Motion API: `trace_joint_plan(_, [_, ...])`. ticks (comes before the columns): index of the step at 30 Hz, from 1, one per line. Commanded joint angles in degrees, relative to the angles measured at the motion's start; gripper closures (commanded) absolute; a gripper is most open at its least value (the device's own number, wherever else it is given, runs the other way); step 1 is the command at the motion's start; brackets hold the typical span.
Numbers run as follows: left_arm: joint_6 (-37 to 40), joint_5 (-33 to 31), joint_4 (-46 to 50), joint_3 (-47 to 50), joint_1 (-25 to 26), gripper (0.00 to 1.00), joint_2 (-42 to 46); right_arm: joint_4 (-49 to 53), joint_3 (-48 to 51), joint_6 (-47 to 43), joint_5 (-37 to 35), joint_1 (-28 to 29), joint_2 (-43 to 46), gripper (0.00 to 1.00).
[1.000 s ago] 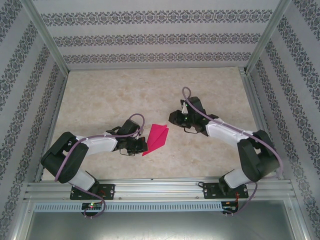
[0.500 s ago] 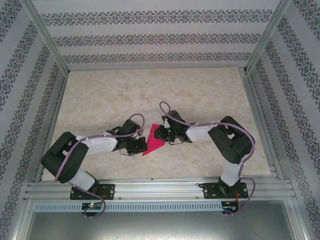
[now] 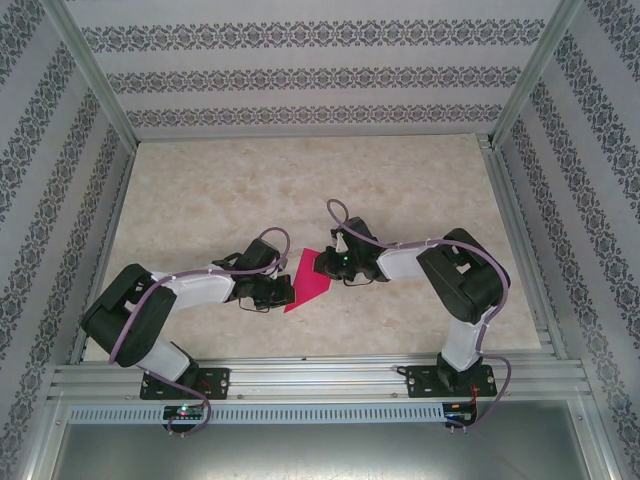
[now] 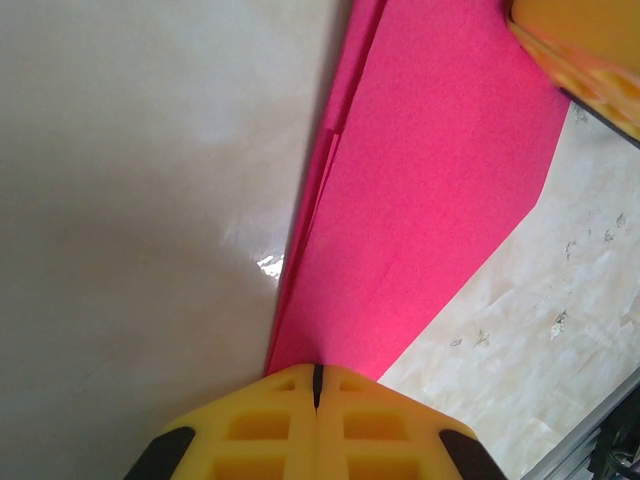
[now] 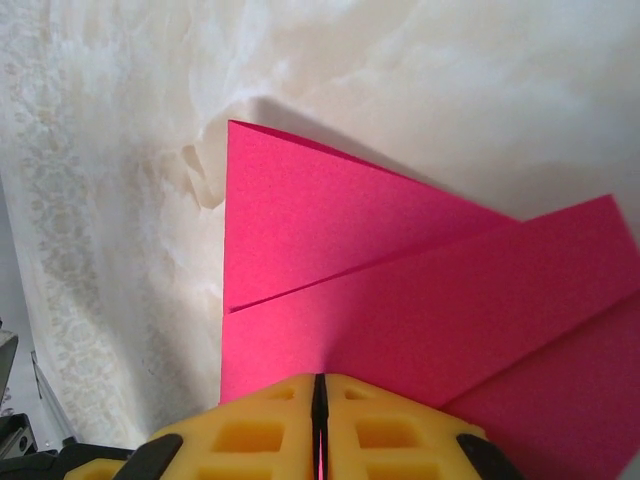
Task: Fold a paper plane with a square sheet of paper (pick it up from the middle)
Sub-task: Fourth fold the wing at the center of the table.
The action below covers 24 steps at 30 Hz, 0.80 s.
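Note:
The magenta-pink paper plane (image 3: 308, 285) is a narrow folded dart lying on the table between the arms, its sharp point toward the near left. My left gripper (image 3: 288, 290) is shut at its left edge; in the left wrist view the paper plane (image 4: 430, 180) runs out from the closed tips of the left gripper (image 4: 317, 372). My right gripper (image 3: 322, 265) is shut on the far right edge. In the right wrist view the layered folds of the paper plane (image 5: 400, 290) spread out ahead of the right gripper (image 5: 320, 380). A right fingertip (image 4: 590, 50) shows yellow in the left wrist view.
The beige marbled table (image 3: 250, 190) stretches open behind the paper. Patterned walls and aluminium frame posts (image 3: 505, 180) enclose it on three sides. A metal rail (image 3: 320, 375) carrying both arm bases runs along the near edge.
The right arm swung in from the right to the paper's far edge and its jaws closed there. The left arm and the paper stayed where they were.

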<state>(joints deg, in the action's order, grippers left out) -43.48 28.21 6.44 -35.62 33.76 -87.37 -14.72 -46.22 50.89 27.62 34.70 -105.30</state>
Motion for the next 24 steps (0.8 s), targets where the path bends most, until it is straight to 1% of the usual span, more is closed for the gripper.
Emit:
trace_joint_plan(1, [1.7,-1.7,8.2,1.1,0.5,0.96,0.4,3.1,0.1,-2.4,-2.4,-1.3,-0.8,0.9])
trace_joint_plan(4, [2.8,-1.2,9.8,-1.3,0.5,0.95,0.8,3.6,-0.8,-2.5,-1.4,-0.6,-1.3,0.91])
trace_joint_plan(9, [3.6,0.3,12.9,-9.6,0.2,0.93,0.8,4.4,-1.4,-2.6,-1.7,0.0,-1.9,0.91])
trace_joint_plan(12, [2.1,2.3,11.0,-12.9,-0.5,0.93,-1.5,4.9,-1.4,-2.4,-2.1,0.2,-2.3,0.91])
trace_joint_plan(15, [-0.1,2.2,8.2,-13.8,-0.9,0.92,-4.6,5.1,-1.6,-2.2,-2.7,0.5,-2.8,0.91])
trace_joint_plan(20, [-4.3,6.3,-0.8,-11.7,-1.0,0.9,-9.8,5.1,-1.7,-1.6,-3.0,0.8,-3.1,0.91])
trace_joint_plan(24, [-4.1,6.0,-0.7,-9.8,-1.0,0.9,-12.2,6.1,-1.9,-1.9,-3.3,1.0,-3.2,0.91])
